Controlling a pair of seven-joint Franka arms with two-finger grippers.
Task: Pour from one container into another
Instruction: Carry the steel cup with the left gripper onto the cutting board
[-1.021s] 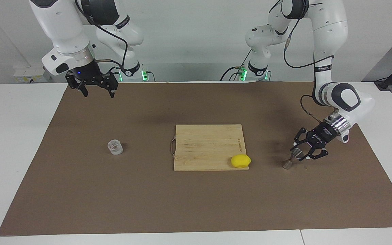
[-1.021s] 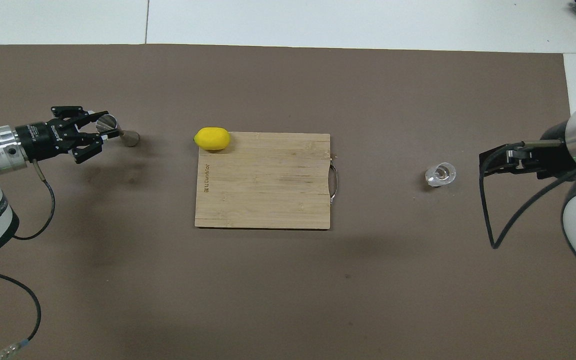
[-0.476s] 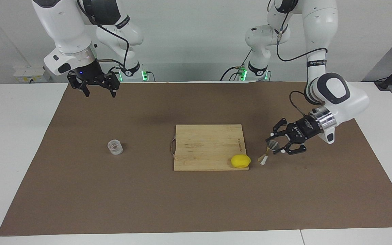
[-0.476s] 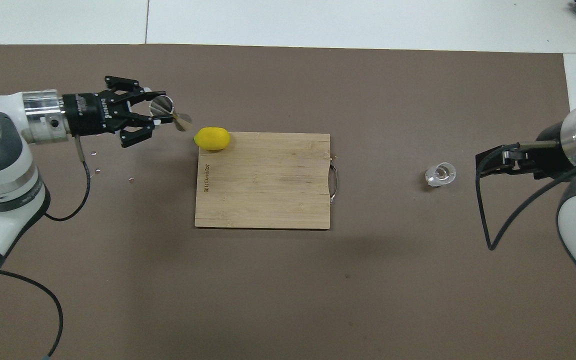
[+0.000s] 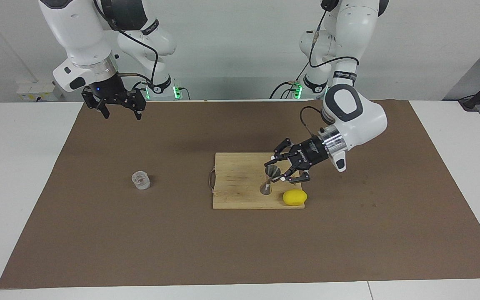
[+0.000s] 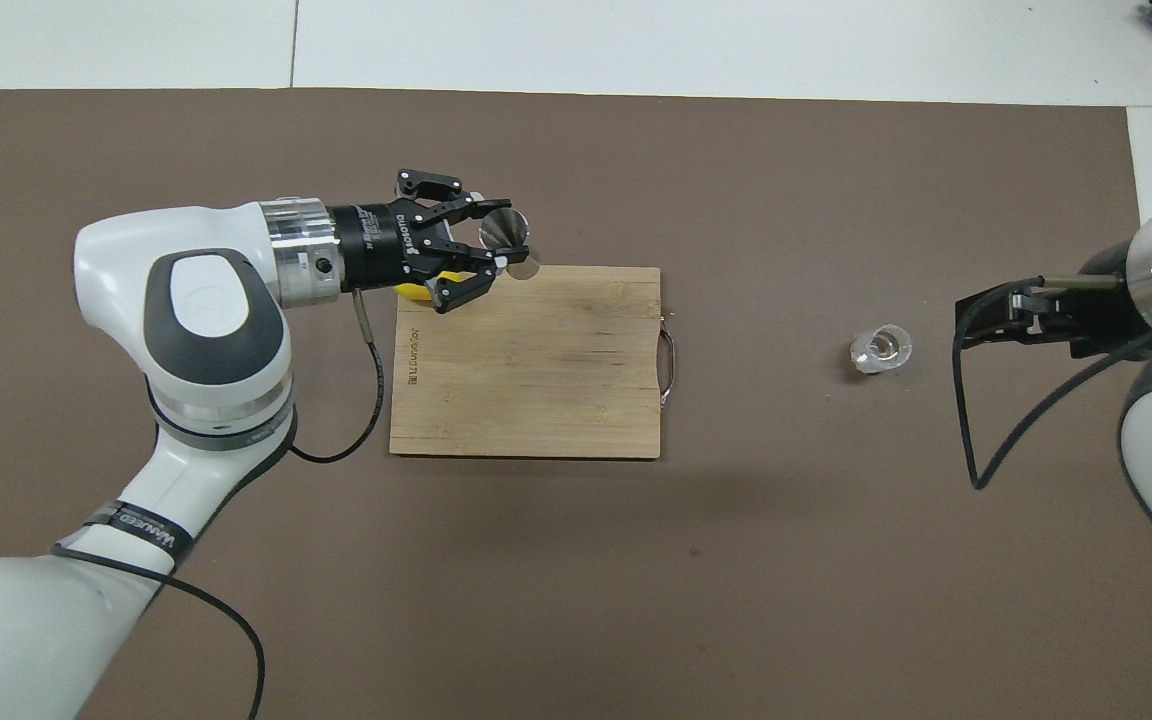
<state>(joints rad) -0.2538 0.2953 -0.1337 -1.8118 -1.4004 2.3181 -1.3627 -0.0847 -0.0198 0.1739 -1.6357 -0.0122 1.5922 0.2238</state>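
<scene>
Lying at the corner of your cutting board (image 5: 240,175) farthest from the robots, toward the left arm's end, is a lemon (image 5: 294,197), just beside the jigger's path; the board sits mid-worktop (image 5: 181,241) on the brown mat; your left tool (image 5: 278,171) hangs over the board, clenched on the jigger (image 5: 268,179), which tilts slightly; the glass tumbler (image 5: 141,180) stands well apart toward the right arm's end; your right tool (image 5: 120,111) waits in the air with fingers parted, holding nothing.
</scene>
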